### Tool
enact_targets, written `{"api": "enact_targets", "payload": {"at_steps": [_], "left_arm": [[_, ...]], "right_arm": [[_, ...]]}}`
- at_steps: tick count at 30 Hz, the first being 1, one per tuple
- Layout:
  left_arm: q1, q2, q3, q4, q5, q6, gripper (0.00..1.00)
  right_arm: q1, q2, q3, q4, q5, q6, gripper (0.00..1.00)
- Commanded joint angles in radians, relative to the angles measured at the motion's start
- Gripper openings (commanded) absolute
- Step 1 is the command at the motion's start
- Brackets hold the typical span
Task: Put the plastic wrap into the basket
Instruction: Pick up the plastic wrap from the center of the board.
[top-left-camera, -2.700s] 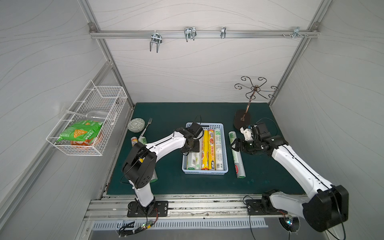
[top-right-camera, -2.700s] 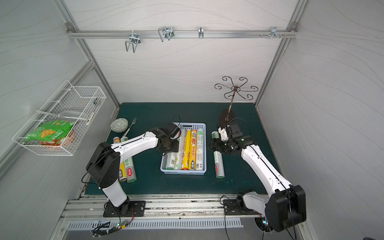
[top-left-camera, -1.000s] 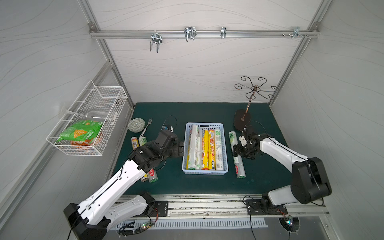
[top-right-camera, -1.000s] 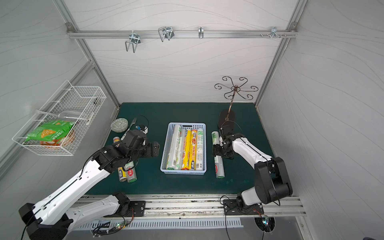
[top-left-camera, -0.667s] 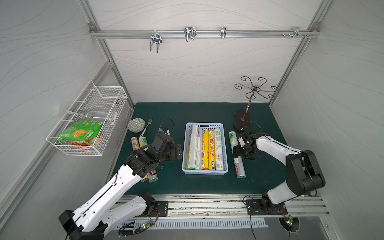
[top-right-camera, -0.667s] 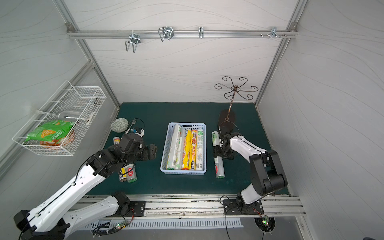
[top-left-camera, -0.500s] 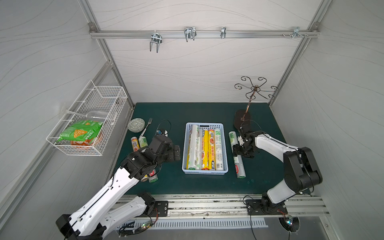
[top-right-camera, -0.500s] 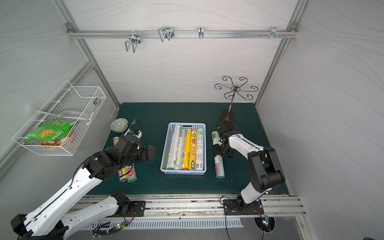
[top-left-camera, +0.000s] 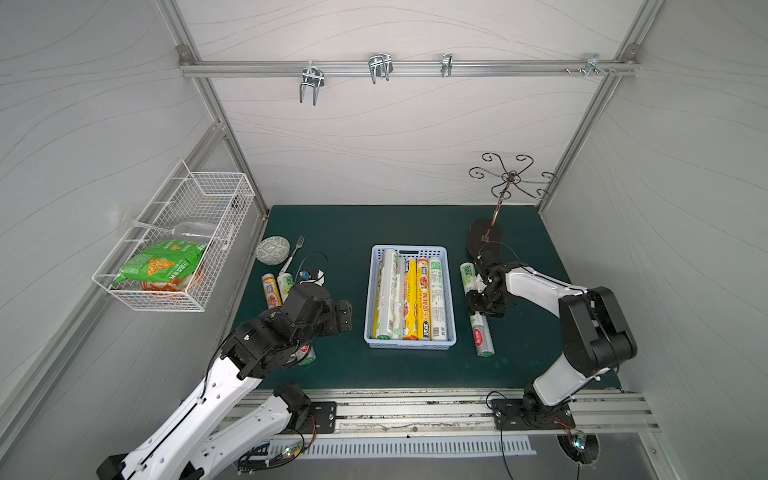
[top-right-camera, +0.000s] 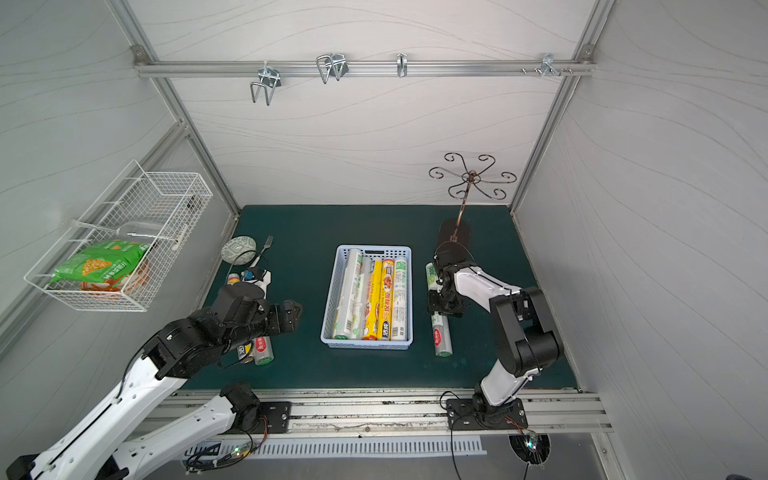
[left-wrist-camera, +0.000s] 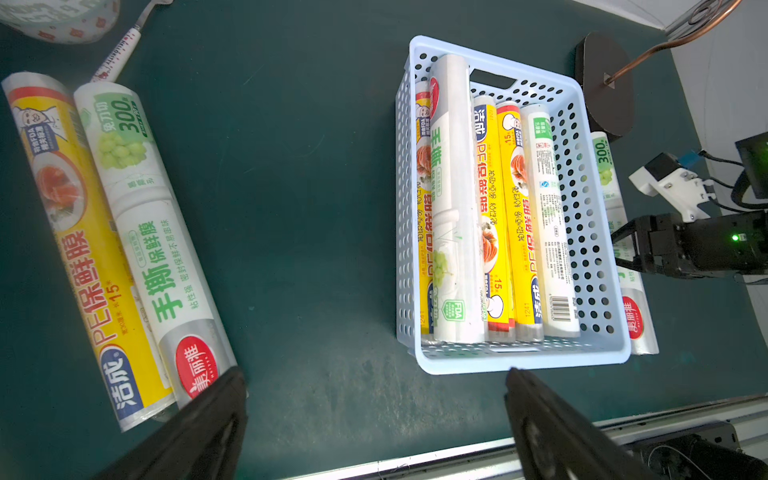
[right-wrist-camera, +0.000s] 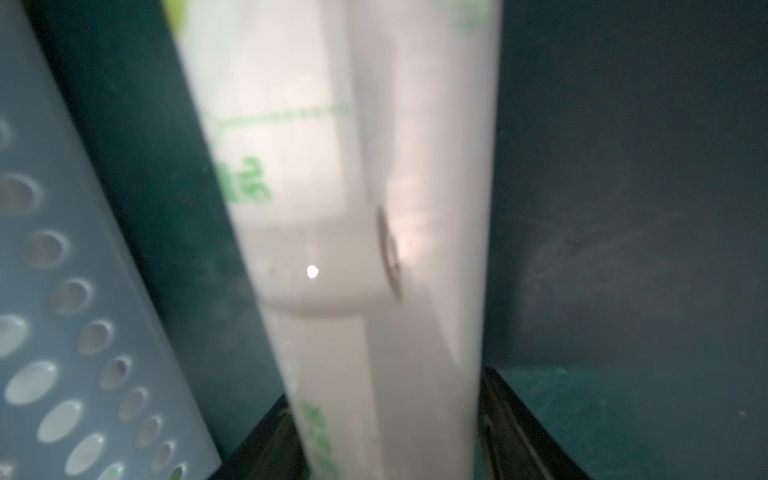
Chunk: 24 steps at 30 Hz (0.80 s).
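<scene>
The light-blue basket (top-left-camera: 409, 345) (top-right-camera: 365, 344) (left-wrist-camera: 523, 365) stands mid-mat with several rolls of plastic wrap (top-left-camera: 409, 299) (top-right-camera: 374, 299) lying lengthwise in it. One white-green roll (top-left-camera: 482, 336) (top-right-camera: 441, 338) (right-wrist-camera: 374, 166) lies on the mat just right of the basket. My right gripper (top-left-camera: 478, 305) (top-right-camera: 438, 305) (right-wrist-camera: 384, 436) is down over its middle, its fingers closing on either side. Left of the basket, my left gripper (top-left-camera: 345, 318) (top-right-camera: 291, 316) (left-wrist-camera: 374, 386) hovers open and empty. A yellow roll (left-wrist-camera: 83, 249) and a white-green roll (left-wrist-camera: 158, 249) lie beside it, partly under the arm.
A patterned bowl (top-left-camera: 272, 249) and a fork (top-left-camera: 294, 249) sit at the back left. A copper hook stand (top-left-camera: 486, 241) rises behind the right gripper. A white wire basket (top-left-camera: 178, 241) with snack bags hangs on the left wall. A metal rail runs along the front edge.
My right gripper's jaws have narrowed around the roll beside the basket. The left arm has drawn back a little toward the front left, still open.
</scene>
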Motion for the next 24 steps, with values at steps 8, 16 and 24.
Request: {"api": "enact_targets", "payload": {"at_steps": [8, 16, 24], "left_arm": [[0.003, 0.0, -0.018, 0.035, 0.037, 0.0, 0.99], [0.003, -0.01, -0.007, 0.03, 0.034, 0.013, 0.99], [0.003, -0.025, 0.004, 0.02, 0.025, 0.019, 0.99]], "right_arm": [[0.002, 0.048, 0.006, -0.004, 0.011, 0.022, 0.46], [0.003, -0.05, -0.013, -0.028, -0.007, 0.026, 0.29], [0.021, -0.202, 0.06, -0.128, -0.099, 0.065, 0.25]]}}
